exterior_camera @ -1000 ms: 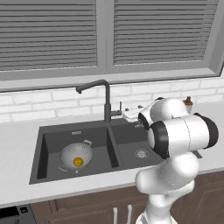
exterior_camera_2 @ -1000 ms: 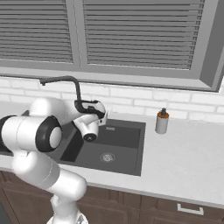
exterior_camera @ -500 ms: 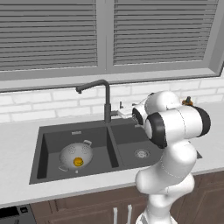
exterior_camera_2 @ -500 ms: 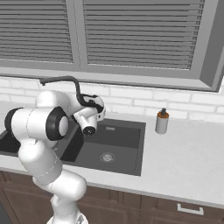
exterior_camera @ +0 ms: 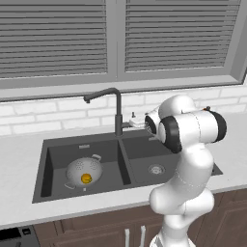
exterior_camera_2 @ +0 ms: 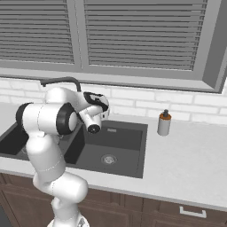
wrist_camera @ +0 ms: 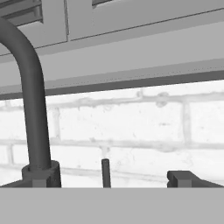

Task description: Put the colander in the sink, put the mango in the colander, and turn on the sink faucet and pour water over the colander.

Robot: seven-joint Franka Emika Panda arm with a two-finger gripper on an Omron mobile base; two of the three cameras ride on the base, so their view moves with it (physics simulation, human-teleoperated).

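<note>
Pincer (exterior_camera: 136,121) fully open, empty, beside the faucet (exterior_camera: 116,112); it should push the side lever (wrist_camera: 105,173) squarely, without glancing off.

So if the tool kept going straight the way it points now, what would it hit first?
Probably the small dark side lever of the tall dark grey gooseneck faucet, standing just ahead of the open tool; behind it is the white brick wall. Depth is unclear.

The dark charcoal double-basin sink (exterior_camera: 123,161) is overlooked from behind left and behind right, both views facing forward and downward. The tall dark grey gooseneck faucet (wrist_camera: 30,100) is viewed closely against white brick.
</note>
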